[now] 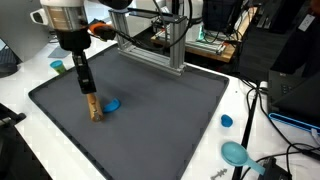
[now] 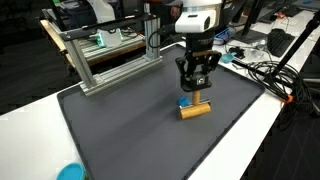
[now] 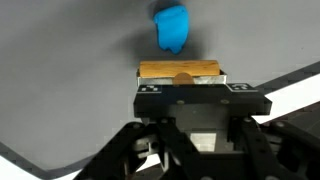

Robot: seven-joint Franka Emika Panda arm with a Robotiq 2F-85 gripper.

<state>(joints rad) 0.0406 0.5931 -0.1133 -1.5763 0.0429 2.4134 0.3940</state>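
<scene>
A short wooden roller with a handle is held upright over the dark grey mat [image 2: 120, 130], with a small blue piece [image 2: 186, 100] near its side. My gripper [image 2: 196, 92] comes straight down over the roller, jaws closed on its handle. In the wrist view the wooden roller [image 3: 180, 72] sits right at the tips of the gripper [image 3: 190, 88], and the blue piece [image 3: 172, 28] lies just beyond it. In an exterior view the gripper [image 1: 88, 92] stands over the wooden roller [image 1: 94, 109], with the blue piece [image 1: 111, 104] beside it. The contact faces of the fingers are hidden.
An aluminium frame [image 1: 160, 45] stands along the mat's far edge. A blue cap [image 1: 227, 121] and a teal bowl [image 1: 236, 153] sit on the white table [image 1: 250, 110] beside cables. Another blue item [image 1: 57, 66] lies off the mat's corner.
</scene>
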